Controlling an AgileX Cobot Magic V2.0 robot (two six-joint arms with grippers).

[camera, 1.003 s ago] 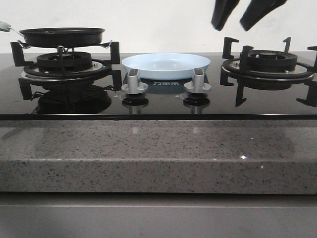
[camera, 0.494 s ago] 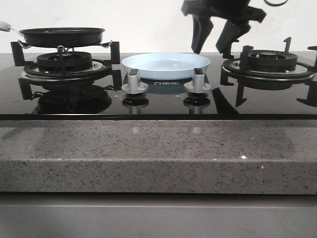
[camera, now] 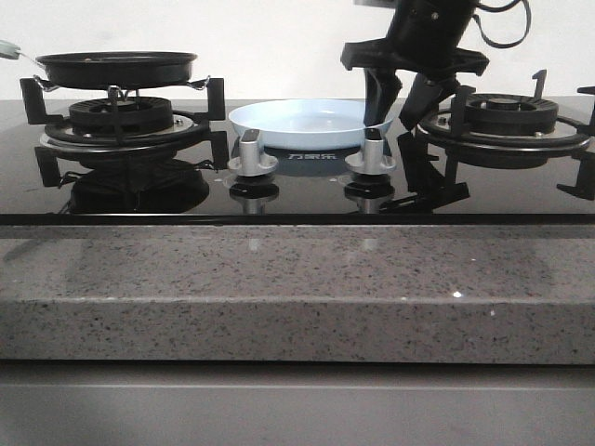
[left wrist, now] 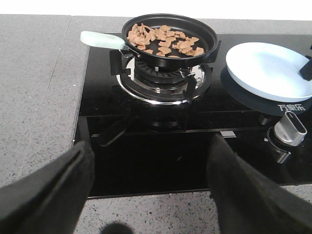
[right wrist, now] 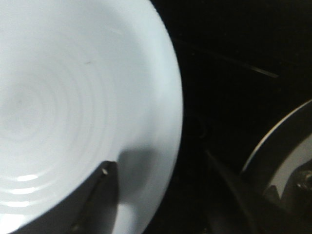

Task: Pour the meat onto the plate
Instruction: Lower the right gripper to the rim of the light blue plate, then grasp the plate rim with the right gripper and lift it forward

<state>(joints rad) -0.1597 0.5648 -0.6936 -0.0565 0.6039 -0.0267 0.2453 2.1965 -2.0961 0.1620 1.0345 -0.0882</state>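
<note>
The meat (left wrist: 163,41) is a heap of orange-brown slices inside the black pan (left wrist: 207,46), which rests on the left burner (camera: 116,67). The pale blue plate (camera: 307,121) lies empty between the two burners, also seen in the wrist views (left wrist: 268,68) (right wrist: 73,97). My right gripper (camera: 398,107) is open and low at the plate's right rim. One finger (right wrist: 105,195) is over the plate and the other (right wrist: 229,195) is outside it, with the rim between them. My left gripper (left wrist: 151,161) is open with nothing in it, hovering over the counter's front edge, short of the pan.
The pan's pale green handle (left wrist: 100,40) points away from the plate. Two silver knobs (camera: 253,153) (camera: 370,150) stand in front of the plate. The right burner's black grate (camera: 507,116) is close beside my right gripper. A speckled stone counter (camera: 297,288) fronts the glass hob.
My right gripper has come down and to the left from high above the right burner to the plate's right rim. Pan, plate and meat have not moved.
</note>
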